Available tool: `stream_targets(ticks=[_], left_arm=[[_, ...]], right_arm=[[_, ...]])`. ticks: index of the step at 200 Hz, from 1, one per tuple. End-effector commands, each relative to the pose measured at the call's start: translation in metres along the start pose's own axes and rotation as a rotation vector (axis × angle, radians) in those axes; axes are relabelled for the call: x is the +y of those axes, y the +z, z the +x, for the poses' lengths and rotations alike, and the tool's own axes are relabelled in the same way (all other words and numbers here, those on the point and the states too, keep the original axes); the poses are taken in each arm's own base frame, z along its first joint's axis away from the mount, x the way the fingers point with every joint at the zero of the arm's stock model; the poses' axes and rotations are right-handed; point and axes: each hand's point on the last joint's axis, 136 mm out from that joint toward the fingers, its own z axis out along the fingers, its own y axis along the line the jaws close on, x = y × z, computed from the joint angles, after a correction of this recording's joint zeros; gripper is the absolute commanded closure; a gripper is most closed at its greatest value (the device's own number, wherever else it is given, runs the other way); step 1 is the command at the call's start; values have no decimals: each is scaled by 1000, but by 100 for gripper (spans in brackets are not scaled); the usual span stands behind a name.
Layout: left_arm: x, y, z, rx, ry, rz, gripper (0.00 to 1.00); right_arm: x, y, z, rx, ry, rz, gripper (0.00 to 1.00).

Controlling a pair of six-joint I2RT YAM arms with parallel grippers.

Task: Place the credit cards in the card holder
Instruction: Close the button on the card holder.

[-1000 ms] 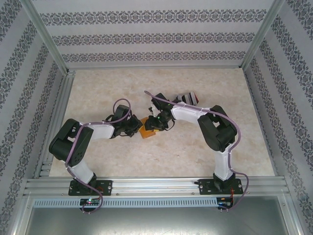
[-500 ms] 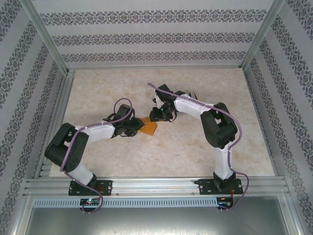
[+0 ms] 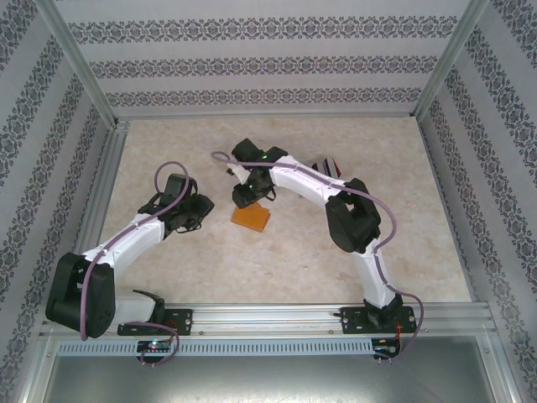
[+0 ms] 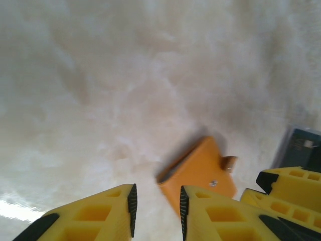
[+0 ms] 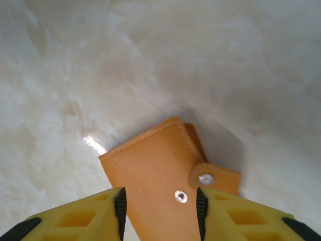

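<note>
Pale marbled counter (image 3: 168,260) inside a metal frame (image 3: 268,312), patterned wallpaper (image 3: 268,63) on the walls around it. Nearest, along the front edge, left base (image 3: 151,321) and right base (image 3: 377,319) bolted side by side.

Left of centre, left tool (image 3: 200,211) low over the counter, pointing right toward the wallet (image 3: 252,218) and apart from it. From the left wrist, left tool (image 4: 156,211) parted by a narrow gap, bare counter between its yellow pads, nothing gripped. Wallet (image 4: 196,173) just beyond and slightly right, with yellow fingers (image 4: 291,193) of the other arm at the right edge.

Wallet near the middle of the counter, orange, folded shut, lying flat. Just past its far edge, right tool (image 3: 249,196) aimed downward. From the right wrist, right tool (image 5: 159,211) partly open, wallet (image 5: 150,168) in the gap below. Tab (image 5: 213,178) with a metal snap at its right side, beside a second stud (image 5: 180,196) on the face. Contact with the pads impossible to tell; nothing gripped.

Farther back and to the right, cards (image 3: 329,164) on the counter behind the right arm (image 3: 352,218), mostly hidden, a reddish and grey edge peeking out, well apart from the wallet.
</note>
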Motion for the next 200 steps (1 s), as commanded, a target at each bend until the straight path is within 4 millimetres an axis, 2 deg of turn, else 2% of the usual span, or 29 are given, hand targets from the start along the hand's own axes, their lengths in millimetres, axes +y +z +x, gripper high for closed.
stream_targets(ticks=[1,25,72,110,167,200], left_arm=[[14,-1,4,30,10,-26,69],[18,-1,5,31,7,-28,68],[20,5,9,47,-9,-14,68],[21,7,9,50,-7,-13,68],[24,8,10,53,-4,-22,68],[25,9,12,57,-9,-20,68]], right_arm=[[-20,15,17,108,-60,113,56],[-28,22,17,124,-83,176,56],[-35,21,10,109,-90,231,58],[-36,24,8,116,-94,231,66],[-31,28,10,127,-104,212,66],[-30,32,10,132,-103,204,62]])
